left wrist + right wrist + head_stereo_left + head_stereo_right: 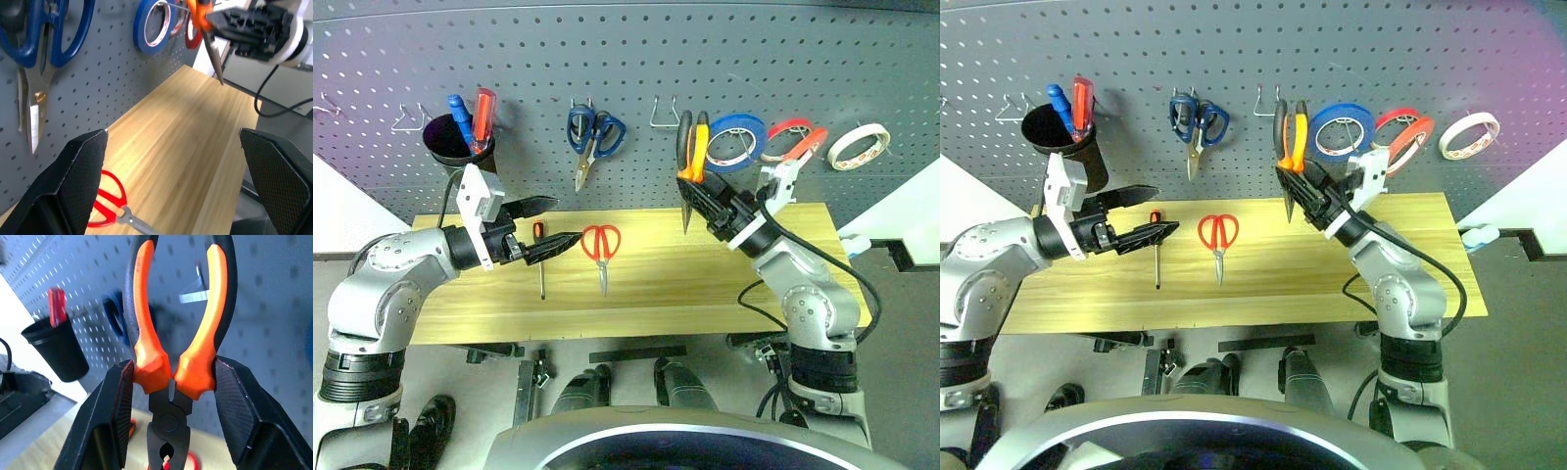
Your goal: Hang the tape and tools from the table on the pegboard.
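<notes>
- Pliers (pixel 692 147), orange-and-black handles up, steel nose down, held in front of the grey perforated pegboard (pixel 636 59) above the pale plank table (pixel 656 284).
- Right gripper (pixel 168 396) clamped on the pliers near the pivot.
- Left gripper (pixel 546 223) spread wide, empty, over the slim screwdriver (pixel 540 259).
- Red scissors (pixel 601 247) lie flat on the table, beside the screwdriver.

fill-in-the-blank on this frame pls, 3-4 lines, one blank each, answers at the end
1. The right gripper is shut on the ____.
2. The red-handled scissors lie on the ____.
3. The left gripper has ____ jaws and holds nothing.
4. The blue-handled scissors hang on the ____.

Missing words: pliers; table; open; pegboard
</notes>
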You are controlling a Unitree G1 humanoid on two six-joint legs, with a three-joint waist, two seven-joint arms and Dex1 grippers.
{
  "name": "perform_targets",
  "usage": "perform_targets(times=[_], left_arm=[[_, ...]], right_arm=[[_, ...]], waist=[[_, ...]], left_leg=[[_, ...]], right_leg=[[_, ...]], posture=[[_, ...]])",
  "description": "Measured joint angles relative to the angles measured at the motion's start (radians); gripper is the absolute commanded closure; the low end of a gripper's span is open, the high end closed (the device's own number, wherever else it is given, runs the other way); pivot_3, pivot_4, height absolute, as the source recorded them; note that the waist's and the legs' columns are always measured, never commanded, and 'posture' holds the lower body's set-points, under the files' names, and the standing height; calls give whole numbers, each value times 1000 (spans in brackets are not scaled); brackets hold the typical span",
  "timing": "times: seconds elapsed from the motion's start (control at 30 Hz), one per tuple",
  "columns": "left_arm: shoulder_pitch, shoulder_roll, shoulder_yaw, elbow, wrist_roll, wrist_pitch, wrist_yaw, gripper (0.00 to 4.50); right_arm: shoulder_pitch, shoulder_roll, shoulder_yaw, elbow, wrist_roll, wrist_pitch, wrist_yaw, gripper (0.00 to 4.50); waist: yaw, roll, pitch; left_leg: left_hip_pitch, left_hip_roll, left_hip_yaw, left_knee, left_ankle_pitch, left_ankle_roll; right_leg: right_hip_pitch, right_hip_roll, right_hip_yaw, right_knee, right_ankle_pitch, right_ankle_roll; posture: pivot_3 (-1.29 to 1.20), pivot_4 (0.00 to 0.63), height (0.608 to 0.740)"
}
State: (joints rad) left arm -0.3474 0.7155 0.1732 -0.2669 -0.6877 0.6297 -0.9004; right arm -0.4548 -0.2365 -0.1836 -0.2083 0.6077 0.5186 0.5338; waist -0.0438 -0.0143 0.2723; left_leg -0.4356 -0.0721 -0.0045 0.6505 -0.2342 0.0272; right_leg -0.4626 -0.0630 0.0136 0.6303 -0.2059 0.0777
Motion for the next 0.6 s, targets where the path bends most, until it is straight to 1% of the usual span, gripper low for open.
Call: perform_targets(times=[0.2, 0.33, 0.6], left_arm=[[-14, -32, 0, 0, 1, -10, 25, 0], [-22, -48, 1, -2, 1, -13, 38, 0], [-18, -54, 1, -4, 3, -31, 55, 0]], right_arm=[[-147, -7, -19, 104, -13, -65, -16, 2433], [-231, 6, -17, 216, -42, -139, -18, 2433], [-349, 51, 4, 427, -128, -317, -14, 2433]], waist=[[0, -2, -19], [0, -3, -33], [0, -3, -54]], left_leg=[[1, 0, 0, 0, 3, -4], [1, 0, 0, 1, 4, -6], [1, 0, 0, 1, 5, -7]], right_leg=[[0, 1, 0, 1, 1, -1], [1, 1, 0, 1, 1, -1], [1, 2, 0, 2, 1, -1]], posture=[[-46, 126, 740], [-31, 113, 740], [-10, 100, 740]])
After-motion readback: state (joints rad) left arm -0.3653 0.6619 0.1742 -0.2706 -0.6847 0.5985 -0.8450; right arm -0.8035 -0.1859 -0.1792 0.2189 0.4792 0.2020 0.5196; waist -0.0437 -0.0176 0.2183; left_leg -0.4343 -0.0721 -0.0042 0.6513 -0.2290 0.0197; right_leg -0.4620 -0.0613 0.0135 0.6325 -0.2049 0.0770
